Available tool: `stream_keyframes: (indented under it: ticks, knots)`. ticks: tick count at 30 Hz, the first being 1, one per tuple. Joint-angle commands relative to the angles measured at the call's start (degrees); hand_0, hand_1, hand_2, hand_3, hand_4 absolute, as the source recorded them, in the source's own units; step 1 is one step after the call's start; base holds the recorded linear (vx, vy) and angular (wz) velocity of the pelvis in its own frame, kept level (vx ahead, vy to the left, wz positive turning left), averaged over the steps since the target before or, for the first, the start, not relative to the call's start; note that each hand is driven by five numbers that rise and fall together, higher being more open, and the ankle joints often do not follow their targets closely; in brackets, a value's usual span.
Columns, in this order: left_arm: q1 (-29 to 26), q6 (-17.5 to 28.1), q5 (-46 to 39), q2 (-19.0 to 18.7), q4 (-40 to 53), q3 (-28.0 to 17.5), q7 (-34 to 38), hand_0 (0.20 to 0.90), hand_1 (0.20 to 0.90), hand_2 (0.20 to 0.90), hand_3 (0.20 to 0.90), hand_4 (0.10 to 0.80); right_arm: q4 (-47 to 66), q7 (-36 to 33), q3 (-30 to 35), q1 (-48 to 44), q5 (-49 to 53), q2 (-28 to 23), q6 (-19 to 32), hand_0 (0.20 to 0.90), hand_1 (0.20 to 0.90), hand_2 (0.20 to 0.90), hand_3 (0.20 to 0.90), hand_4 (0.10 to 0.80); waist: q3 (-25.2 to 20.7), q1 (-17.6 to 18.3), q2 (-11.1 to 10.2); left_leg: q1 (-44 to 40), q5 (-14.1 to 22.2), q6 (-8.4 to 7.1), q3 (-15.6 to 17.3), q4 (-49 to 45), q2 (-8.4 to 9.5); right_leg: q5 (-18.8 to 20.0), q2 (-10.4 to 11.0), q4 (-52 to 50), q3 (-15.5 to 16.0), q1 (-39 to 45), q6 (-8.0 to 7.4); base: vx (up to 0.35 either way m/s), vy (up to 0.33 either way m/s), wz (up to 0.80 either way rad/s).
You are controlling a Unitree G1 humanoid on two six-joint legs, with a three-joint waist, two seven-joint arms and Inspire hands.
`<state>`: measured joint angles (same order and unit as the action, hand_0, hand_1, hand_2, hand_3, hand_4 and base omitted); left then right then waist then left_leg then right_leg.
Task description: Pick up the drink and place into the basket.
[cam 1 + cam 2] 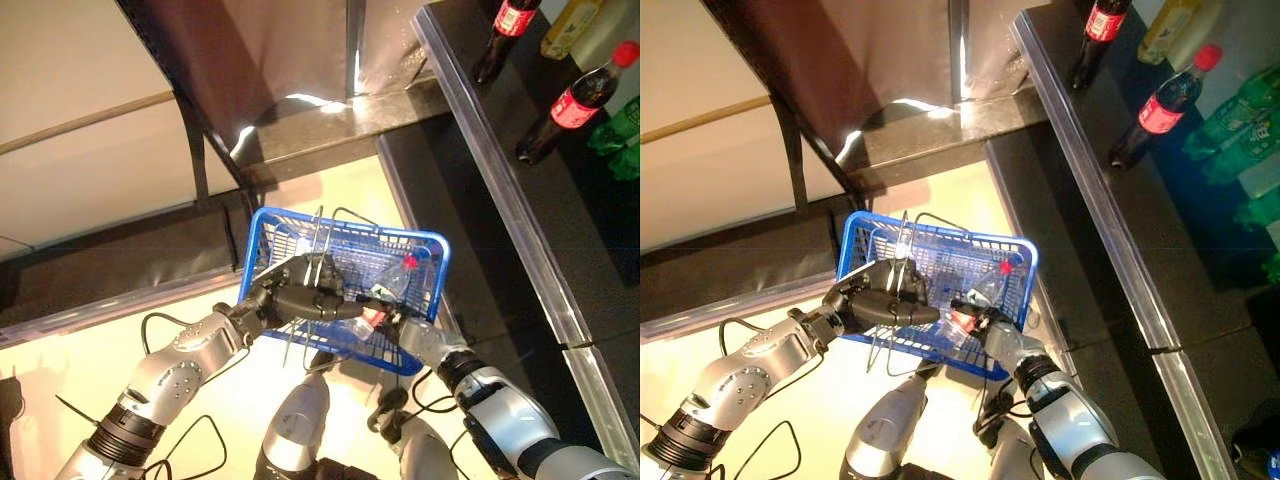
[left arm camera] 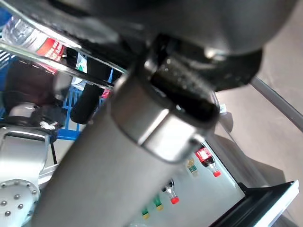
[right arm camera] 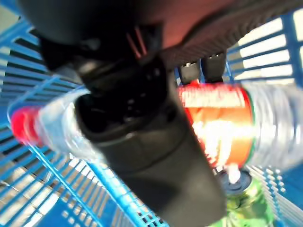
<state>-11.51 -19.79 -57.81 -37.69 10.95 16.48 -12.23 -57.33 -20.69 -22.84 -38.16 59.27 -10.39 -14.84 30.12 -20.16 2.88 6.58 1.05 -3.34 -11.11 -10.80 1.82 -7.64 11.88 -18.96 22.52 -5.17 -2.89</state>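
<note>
Right hand point(image 3: 142, 142) wrapped round clear drink bottle point(image 3: 265, 127), red cap, red label, print unreadable, held inside blue basket point(image 1: 420, 240) just above green can point(image 3: 241, 203). Left hand point(image 1: 300, 290) clenched on basket's wire handles point(image 1: 318, 240). Basket's right side close beside dark shelf point(image 1: 540, 240) bearing cola bottles point(image 1: 575, 105); open floor behind.
</note>
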Motion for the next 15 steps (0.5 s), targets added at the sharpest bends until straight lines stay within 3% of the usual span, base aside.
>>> stream_keyframes:
  ticks: [1,15]
  knots:
    - [-13.24,13.01,-6.49,4.42,18.09,-7.9,-5.62,0.3,0.3,0.3,0.2,0.1,0.1,0.92,-1.2,0.35,3.1,1.12,2.42,0.9,0.9,0.9,0.9,0.8,-8.56,0.0,-1.45,5.09,0.53,2.74,0.04,-6.13,3.43,4.98,-1.26,6.05,-3.23,3.37,0.31,0.008,0.009,0.06]
    - [-11.36,14.42,-6.2,4.87,17.77,-8.82,-5.29,0.3,0.3,0.3,0.2,0.1,7.86,-0.01,-2.2,2.9,0.19,-0.21,4.13,0.9,0.9,0.9,0.9,0.8,-8.18,1.21,-1.7,5.24,0.77,2.93,1.72,-6.75,2.97,4.91,-1.07,4.89,-3.81,2.42,0.22,0.001,0.001,0.01]
